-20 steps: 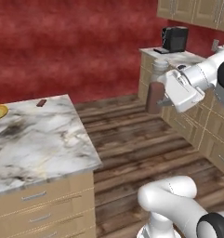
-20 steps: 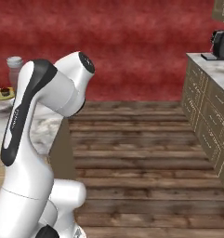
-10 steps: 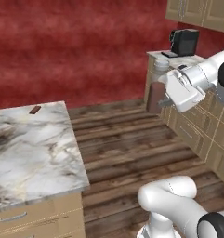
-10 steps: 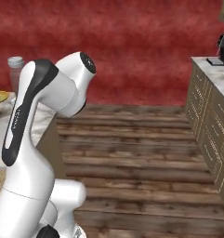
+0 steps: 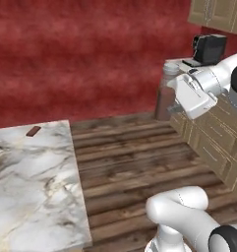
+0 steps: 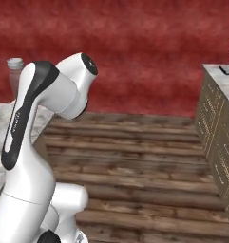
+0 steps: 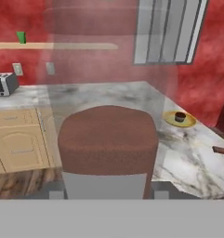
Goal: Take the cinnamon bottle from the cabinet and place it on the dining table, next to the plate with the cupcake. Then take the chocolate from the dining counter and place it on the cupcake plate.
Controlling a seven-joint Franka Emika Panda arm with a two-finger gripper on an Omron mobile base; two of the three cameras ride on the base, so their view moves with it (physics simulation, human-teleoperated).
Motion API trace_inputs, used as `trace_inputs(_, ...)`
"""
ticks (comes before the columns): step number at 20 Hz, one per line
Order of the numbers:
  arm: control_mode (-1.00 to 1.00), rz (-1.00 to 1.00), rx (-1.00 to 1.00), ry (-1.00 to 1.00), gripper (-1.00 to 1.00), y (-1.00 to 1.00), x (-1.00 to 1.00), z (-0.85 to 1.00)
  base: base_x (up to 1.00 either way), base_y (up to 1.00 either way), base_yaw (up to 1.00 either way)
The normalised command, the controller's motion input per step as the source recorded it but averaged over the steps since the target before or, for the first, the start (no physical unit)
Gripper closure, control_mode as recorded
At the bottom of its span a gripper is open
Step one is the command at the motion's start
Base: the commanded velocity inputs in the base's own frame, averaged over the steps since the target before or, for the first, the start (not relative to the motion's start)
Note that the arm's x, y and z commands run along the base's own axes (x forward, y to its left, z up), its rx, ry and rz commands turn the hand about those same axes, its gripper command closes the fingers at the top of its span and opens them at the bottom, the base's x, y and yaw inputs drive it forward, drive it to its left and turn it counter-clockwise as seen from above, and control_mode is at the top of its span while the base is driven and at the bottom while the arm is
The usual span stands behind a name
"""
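Even, flat rendered light, faint shadows, no glare; textures soft and slightly blurred throughout

Glossy white arm point(image 6: 35, 156) of rounded, tubular segments with smooth plastic-looking shells. Black band down 1 side of the upright link, faint grey lettering along it. Round dark cap on the bulbous upper joint. Dark ring joints at the base elbow point(image 5: 228, 238). Boxy white hand point(image 5: 193, 93) with grey edging at the wrist, dark collar behind.
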Motion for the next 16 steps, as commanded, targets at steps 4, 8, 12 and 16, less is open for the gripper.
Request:
trace_inputs(4,1.0,0.0,0.0,0.0,1.0,0.0,0.0,0.0,0.83,-0.24,0.14)
trace_inputs(8,1.0,0.0,0.0,0.0,1.0,0.0,0.0,0.0,0.86,-0.21,0.14)
trace_inputs(12,1.0,0.0,0.0,0.0,1.0,0.0,0.0,0.0,0.87,-0.21,0.14)
trace_inputs(16,1.0,0.0,0.0,0.0,1.0,0.0,0.0,0.0,0.87,-0.21,0.14)
